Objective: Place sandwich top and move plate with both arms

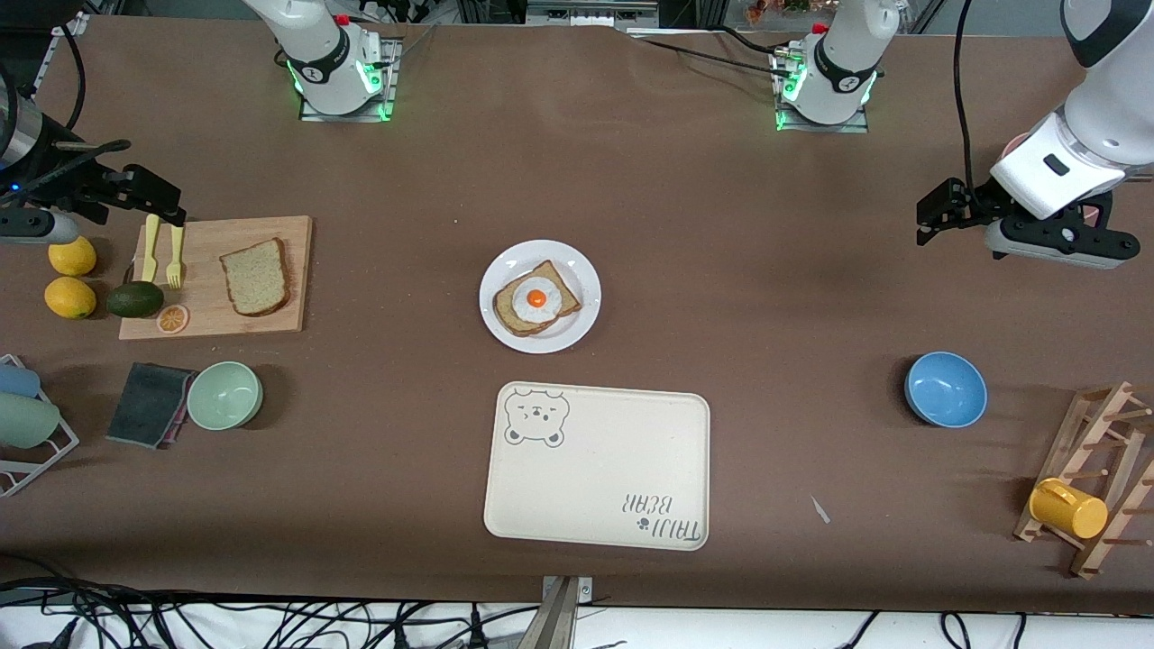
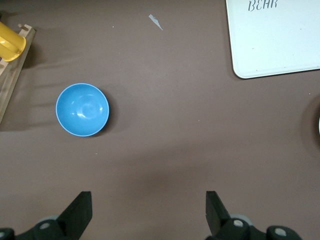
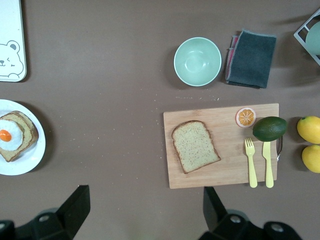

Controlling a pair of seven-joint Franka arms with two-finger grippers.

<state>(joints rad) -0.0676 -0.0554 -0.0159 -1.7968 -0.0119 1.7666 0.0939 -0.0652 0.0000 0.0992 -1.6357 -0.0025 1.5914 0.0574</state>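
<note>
brown table (image 1: 721,270), round white plate (image 1: 577,270)

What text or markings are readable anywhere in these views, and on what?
"TAIJI BEAR", with a small paw mark, on the cream tray; it reads upside down in the front view, and only "BEAR" shows in the left wrist view.
Bear face drawing, no words, in the tray's corner nearest the plate.
Round marks on both arm bases: too small to read.
Nothing else carries text.
</note>
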